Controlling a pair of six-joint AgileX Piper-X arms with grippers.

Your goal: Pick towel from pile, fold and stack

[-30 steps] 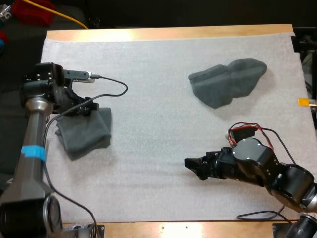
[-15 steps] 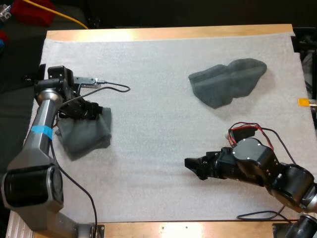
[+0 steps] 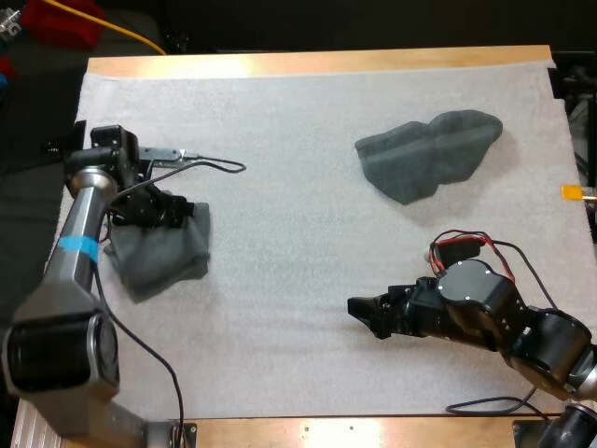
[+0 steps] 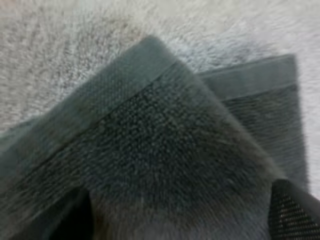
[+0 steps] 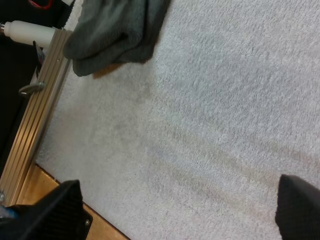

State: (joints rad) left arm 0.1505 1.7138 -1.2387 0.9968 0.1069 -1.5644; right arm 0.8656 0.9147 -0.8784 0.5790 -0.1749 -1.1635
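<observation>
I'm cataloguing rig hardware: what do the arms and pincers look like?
The left arm has silver-grey tubes, black joints, a blue tape band and a black cable. The right arm has rounded black housings with red and black wires. The left pincer and right pincer are black.

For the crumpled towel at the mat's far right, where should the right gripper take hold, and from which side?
Probably the raised hump of the crumpled towel, pinched from straight above. It lies slumped with its edges flat on the mat, so a side approach finds no lip. The right gripper, open, sits on its near side.
</observation>
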